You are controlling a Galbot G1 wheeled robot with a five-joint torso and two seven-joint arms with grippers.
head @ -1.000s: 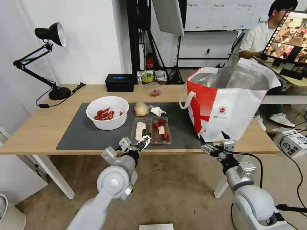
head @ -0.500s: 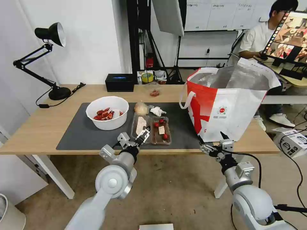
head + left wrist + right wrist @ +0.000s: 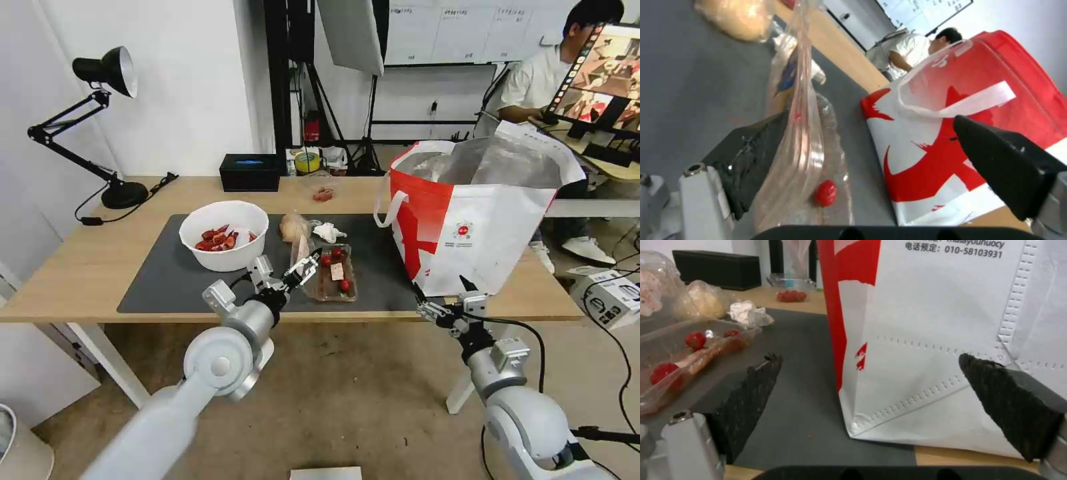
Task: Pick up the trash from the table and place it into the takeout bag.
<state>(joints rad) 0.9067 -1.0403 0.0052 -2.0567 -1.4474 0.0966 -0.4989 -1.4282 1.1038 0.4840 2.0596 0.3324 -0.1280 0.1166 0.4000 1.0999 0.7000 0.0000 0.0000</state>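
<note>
Head camera: high, in front of the table (image 3: 80, 273), looking forward and down; takeout bag (image 3: 480, 220) on the right. Left wrist camera: low, close, facing the bag's (image 3: 960, 133) red side. Right wrist camera: near the bag's (image 3: 933, 350) base. All three share the bag.

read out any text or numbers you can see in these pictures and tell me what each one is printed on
"010-58103931", on the white side of the takeout bag, after Chinese characters that look like "电话预定:".
"...alayouhuocy", above that on the same bag, cut off by the picture's top edge; reading unsure.
Small print under the round logo on the bag: too small to read.
Label in the clear hinged tray: too small to read.
</note>
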